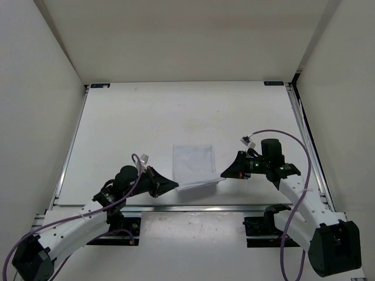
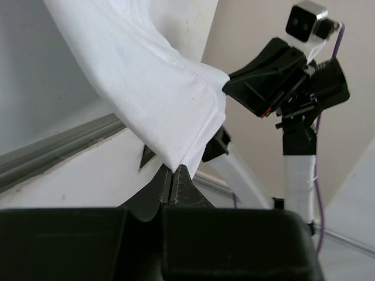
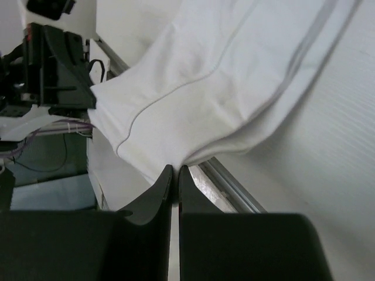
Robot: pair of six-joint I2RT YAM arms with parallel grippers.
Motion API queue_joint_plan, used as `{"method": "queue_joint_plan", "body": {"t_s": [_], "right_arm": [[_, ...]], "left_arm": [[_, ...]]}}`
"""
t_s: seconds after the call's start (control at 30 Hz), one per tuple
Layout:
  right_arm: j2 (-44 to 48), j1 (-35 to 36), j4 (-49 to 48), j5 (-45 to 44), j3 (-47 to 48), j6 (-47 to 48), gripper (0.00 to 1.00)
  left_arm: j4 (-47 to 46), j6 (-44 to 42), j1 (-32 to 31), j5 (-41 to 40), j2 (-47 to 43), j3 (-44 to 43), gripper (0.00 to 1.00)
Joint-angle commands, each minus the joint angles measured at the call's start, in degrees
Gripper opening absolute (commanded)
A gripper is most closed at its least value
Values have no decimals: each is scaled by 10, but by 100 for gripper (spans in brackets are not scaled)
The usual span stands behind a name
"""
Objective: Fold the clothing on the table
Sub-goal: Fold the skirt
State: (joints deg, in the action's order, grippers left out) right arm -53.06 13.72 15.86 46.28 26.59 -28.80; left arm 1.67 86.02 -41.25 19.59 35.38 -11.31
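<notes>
2 corners are hanging pinched in my left gripper (image 1: 174, 186) and right gripper (image 1: 224, 174). Tugging the clothing (image 1: 194, 163) is risking a slip.

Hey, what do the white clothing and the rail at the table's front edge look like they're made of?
Clothing: thin soft knit, likely cotton, matte white; it drapes in folds and shows stitched hems. Rail: probably aluminium, with a dull grey sheen and straight rigid edges.
</notes>
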Motion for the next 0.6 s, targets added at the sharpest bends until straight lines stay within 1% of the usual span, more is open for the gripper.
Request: {"method": "queue_joint_plan", "body": {"t_s": [0.0,0.07,0.23,0.37,0.47,0.57], "right_arm": [[21,0,13,-49,44,67,0],[21,9,3,-47,59,69,0],[-8,-25,-6,-38,83,76,0],[-32,-42,-10,-37,110,83,0],[-36,-37,8,-39,142,95,0],[-41,-19,36,-63,173,140,0]], "left_arm": [[68,30,38,-8,-39,12,0],[80,9,51,-3,-28,-11,0],[105,-58,76,-6,41,-103,0],[118,-107,94,-9,76,-157,0],[120,-115,101,-13,102,-196,0],[131,-110,91,-17,107,-213,0]]}}
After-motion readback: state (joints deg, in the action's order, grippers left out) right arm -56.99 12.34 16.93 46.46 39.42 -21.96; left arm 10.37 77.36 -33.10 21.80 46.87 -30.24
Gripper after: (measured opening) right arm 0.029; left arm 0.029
